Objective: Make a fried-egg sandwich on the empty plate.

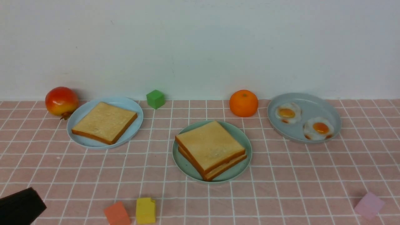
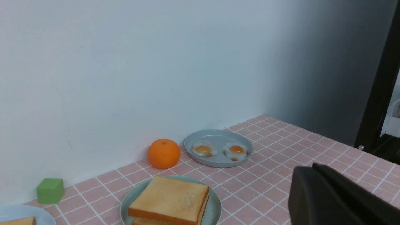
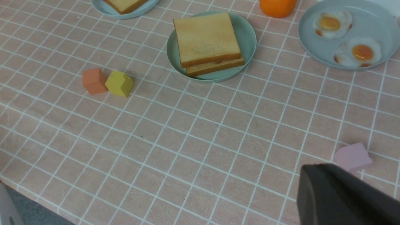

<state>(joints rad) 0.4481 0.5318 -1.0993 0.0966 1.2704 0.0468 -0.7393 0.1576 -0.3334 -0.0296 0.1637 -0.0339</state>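
Observation:
Two golden-brown toast slices (image 1: 209, 145) lie stacked on the mint-green plate (image 1: 245, 139) at mid-table; no egg shows between them. The stack (image 2: 170, 198) and plate (image 2: 215, 204) also show in the left wrist view, and the stack (image 3: 204, 37) on its plate (image 3: 249, 37) in the right wrist view. Two fried eggs (image 1: 288, 113) (image 1: 318, 128) rest in the grey-blue dish (image 1: 312, 101) at the back right. My left gripper (image 2: 312, 167) is shut and empty, high over the table's front left corner (image 1: 31, 200). My right gripper (image 3: 314, 167) is shut and empty, over the front right.
A third toast slice (image 1: 104, 122) lies on the pale blue plate (image 1: 132, 106) at the back left, beside a red fruit (image 1: 61, 101). A green cube (image 1: 155, 99) and an orange (image 1: 243, 103) stand by the wall. Orange (image 1: 117, 214), yellow (image 1: 145, 210) and pink (image 1: 369, 204) blocks lie near the front.

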